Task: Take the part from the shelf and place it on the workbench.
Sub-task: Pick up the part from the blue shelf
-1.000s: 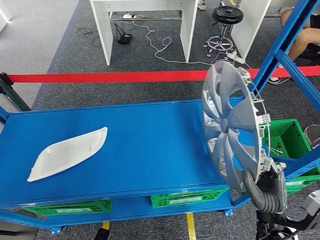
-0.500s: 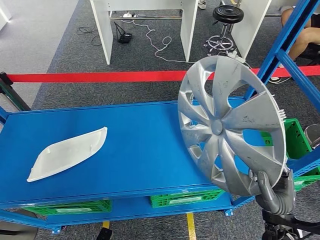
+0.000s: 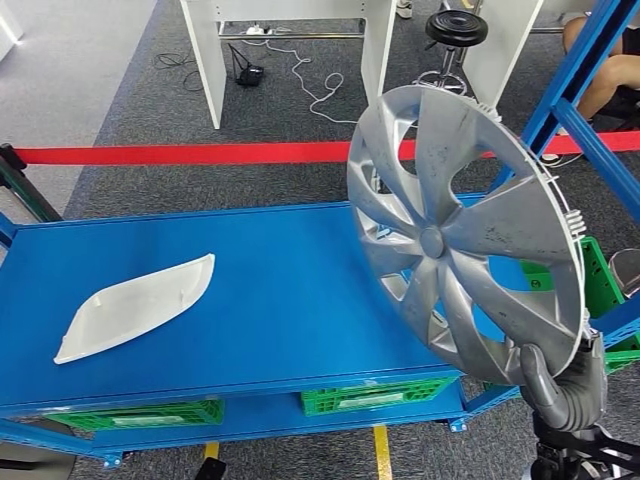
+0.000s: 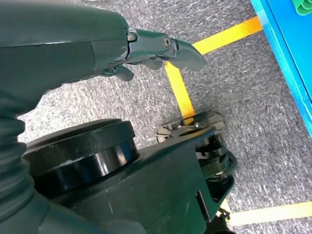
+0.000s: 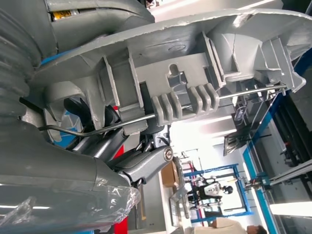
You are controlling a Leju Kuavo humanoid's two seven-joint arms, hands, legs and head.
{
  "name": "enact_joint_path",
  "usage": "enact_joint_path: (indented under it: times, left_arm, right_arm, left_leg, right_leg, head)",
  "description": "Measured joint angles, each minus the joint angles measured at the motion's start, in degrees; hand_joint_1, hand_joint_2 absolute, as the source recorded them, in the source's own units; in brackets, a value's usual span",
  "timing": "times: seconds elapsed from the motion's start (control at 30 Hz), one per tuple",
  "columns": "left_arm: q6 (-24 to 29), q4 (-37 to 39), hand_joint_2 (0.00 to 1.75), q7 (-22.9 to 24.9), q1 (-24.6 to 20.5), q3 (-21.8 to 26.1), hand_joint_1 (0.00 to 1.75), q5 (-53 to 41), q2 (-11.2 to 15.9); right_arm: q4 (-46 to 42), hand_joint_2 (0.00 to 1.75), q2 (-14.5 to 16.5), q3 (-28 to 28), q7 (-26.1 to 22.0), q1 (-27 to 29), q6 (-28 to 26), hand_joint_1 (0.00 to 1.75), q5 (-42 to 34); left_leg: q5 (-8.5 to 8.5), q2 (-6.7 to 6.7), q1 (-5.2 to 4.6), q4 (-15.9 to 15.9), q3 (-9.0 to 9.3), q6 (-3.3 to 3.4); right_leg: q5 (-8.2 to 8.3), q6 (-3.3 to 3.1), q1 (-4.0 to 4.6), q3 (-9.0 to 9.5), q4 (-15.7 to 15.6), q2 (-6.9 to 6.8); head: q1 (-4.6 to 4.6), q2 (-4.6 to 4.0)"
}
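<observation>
Hubcap (image 3: 460, 240) is hanging in the air over the right end of the blue table (image 3: 249, 290), tilted, its spoked face turning toward you and its back toward the shelf frame (image 3: 581, 90). You are looking at a round disc, so it is showing no long axis; its flat face is leaning, not yet lying level with the tabletop. You are probably handling a light, fairly stiff plastic shell with thin clips and a wire ring behind the rim, likely to crack if squeezed or dropped. Your right hand (image 3: 562, 385) is gripping the lower rim, thumb on the face, fingers (image 5: 121, 141) curling behind. That rim looks the soundest hold. Your left hand (image 4: 147, 48) is hanging empty, fingers apart. A white curved panel (image 3: 136, 305) is lying well apart, on the table's left.
</observation>
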Motion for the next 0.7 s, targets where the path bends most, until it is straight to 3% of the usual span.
enact_joint_path:
  times: [0.2,0.7]
  left_arm:
    - [-1.47,0.0,1.75,-0.02,0.0,0.05,0.0,1.38,-0.01]
    - [-1.39,0.0,1.75,0.09,0.01,0.1,0.0,0.74,-0.16]
  right_arm:
    - [-0.35,1.75,-1.0,-0.14,-1.65,0.01,-0.36,1.75,6.17]
    - [-1.93,1.75,-1.97,-0.16,-2.94,-0.06,-2.03,1.75,7.76]
  left_leg:
    - [0.0,0.0,0.0,0.0,0.0,0.0]
    - [-0.06,-0.01,-0.15,0.1,-0.14,0.11]
  right_leg:
    - [0.0,0.0,0.0,0.01,0.0,0.0]
    - [0.08,0.17,-0.2,0.37,-0.03,0.0]
  head:
    - [0.01,-0.02]
    - [-0.01,-0.01]
